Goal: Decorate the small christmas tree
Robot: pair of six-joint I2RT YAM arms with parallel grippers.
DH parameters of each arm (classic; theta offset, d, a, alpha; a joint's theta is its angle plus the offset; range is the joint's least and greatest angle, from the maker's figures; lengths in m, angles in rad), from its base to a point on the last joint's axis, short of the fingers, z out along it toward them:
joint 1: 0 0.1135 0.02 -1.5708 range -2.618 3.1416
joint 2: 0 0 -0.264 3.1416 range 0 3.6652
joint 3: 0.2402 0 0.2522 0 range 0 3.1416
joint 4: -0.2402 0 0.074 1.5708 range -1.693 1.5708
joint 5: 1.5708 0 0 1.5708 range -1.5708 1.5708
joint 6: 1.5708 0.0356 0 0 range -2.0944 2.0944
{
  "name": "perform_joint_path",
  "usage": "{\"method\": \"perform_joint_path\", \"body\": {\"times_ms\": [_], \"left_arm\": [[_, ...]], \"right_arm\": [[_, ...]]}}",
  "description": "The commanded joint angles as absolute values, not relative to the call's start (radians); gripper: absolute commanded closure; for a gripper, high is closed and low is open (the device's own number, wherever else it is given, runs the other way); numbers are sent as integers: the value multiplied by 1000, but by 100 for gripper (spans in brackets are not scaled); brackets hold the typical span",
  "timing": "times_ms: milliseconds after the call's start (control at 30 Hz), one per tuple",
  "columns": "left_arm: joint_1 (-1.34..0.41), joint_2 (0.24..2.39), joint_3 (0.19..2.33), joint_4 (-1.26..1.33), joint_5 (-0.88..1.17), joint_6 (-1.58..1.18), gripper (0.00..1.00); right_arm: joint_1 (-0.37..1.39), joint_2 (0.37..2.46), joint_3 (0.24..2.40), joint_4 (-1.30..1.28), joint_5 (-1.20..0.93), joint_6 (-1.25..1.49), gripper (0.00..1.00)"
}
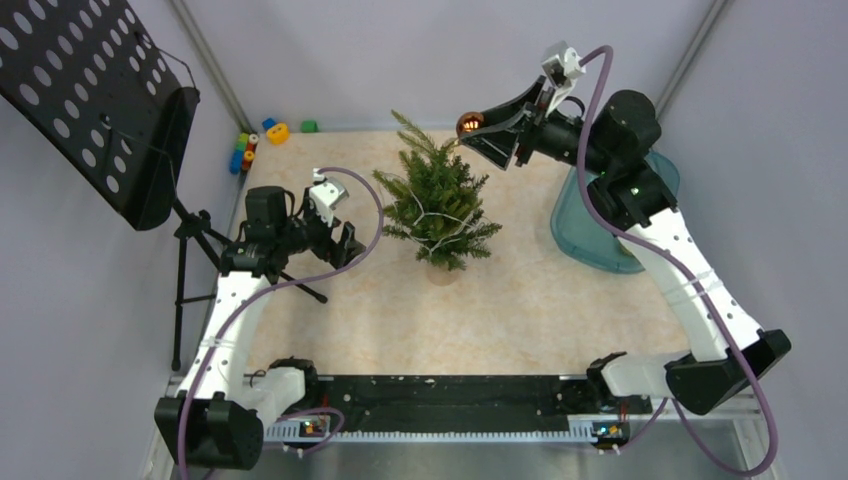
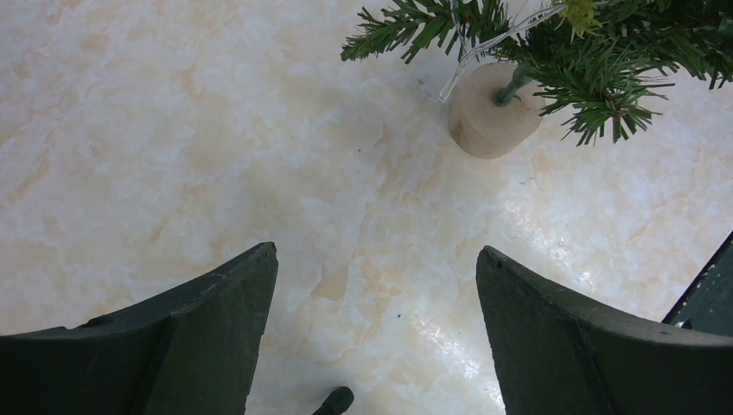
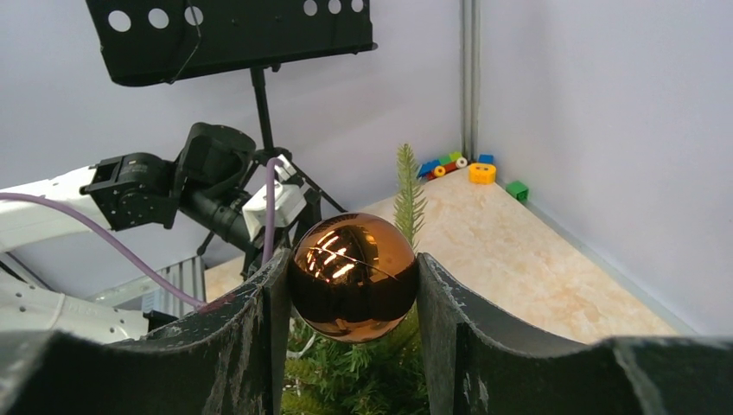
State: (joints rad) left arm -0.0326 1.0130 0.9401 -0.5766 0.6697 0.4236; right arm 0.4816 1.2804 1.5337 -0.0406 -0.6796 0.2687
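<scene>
now, your right gripper (image 1: 478, 135) clamps a shiny copper bauble (image 3: 353, 278) at the top of the small christmas tree (image 1: 440, 205), upright on the table (image 1: 560, 300); your left gripper (image 2: 376, 252) gapes wide, empty, left of its wooden base (image 2: 484, 121).

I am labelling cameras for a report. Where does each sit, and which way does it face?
Top external: above and behind the robot, looking down at the table; both arms show.
Left wrist: faces down at the wooden base; the open left end effector shows.
Right wrist: looks across the treetop toward the left arm; the right end effector grips a copper bauble.
Shared: the small christmas tree appears in all three.
</scene>
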Motion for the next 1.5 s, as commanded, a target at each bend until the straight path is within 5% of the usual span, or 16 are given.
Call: {"method": "perform_joint_path", "body": {"times_ms": [0,1467], "left_arm": [[-28,1009,937,-542,700,443,10],[-28,1014,933,-540,709,446,10]], "right_arm": [[488,1290,1601,-37,-677,239,98],[348,1429,1598,137,-924,382,100]]}}
